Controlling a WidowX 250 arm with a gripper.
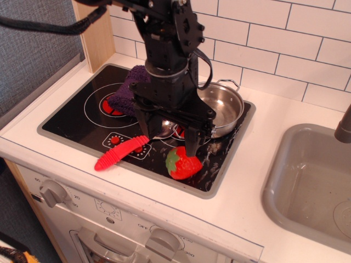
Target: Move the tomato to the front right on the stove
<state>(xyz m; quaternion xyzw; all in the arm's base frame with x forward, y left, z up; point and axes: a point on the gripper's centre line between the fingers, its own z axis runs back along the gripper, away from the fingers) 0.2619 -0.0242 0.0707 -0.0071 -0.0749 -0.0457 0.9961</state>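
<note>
The tomato [184, 163] is a small glossy red toy fruit with a green cap. It lies on its side at the front right of the black stove [77, 118], close to the grey rim. My gripper [168, 138] hangs just above and behind it, open and empty, with one black finger [192, 143] right over the tomato's back edge. The arm hides part of the stove's middle.
A steel pot [224, 107] stands at the stove's back right, right behind my gripper. A purple cloth [127, 90] lies at the back left. A red ribbed spoon [122, 153] lies at the front middle. A grey sink [310, 181] is to the right.
</note>
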